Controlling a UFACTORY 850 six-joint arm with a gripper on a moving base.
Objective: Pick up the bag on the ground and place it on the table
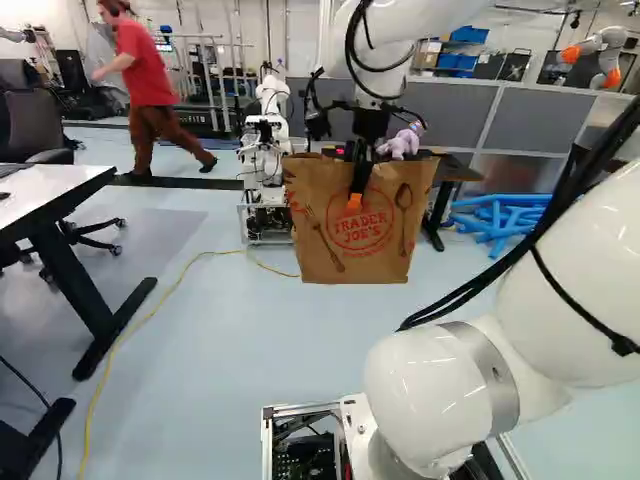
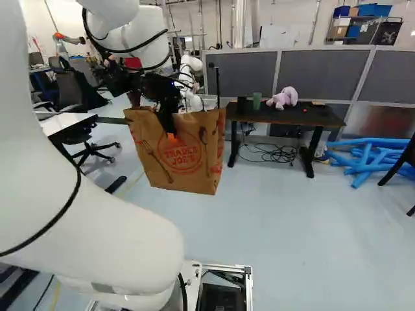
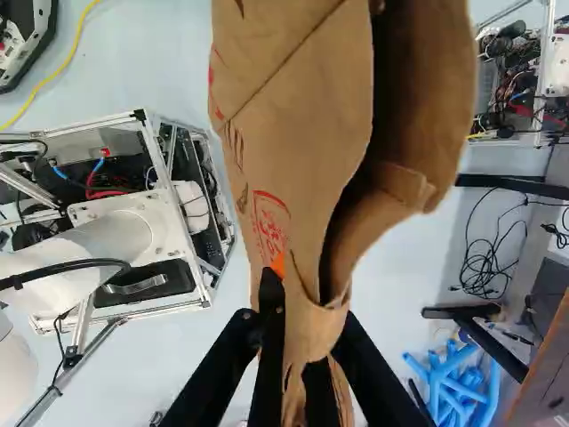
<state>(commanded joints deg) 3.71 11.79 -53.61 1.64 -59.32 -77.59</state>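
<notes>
My black two-fingered gripper (image 3: 295, 285) pinches a wall of the tall brown paper bag (image 2: 185, 170), so I should swing gently, keeping its bottom above the open floor.

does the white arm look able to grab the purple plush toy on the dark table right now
Probably not: the gripper is shut on the paper bag, which would likely have to be set down first. The plush toy itself looks uncovered on the dark table.

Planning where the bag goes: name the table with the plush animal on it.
The dark-topped table before the grey partitions, bearing the pale purple plush; the white-topped table shows none.
</notes>
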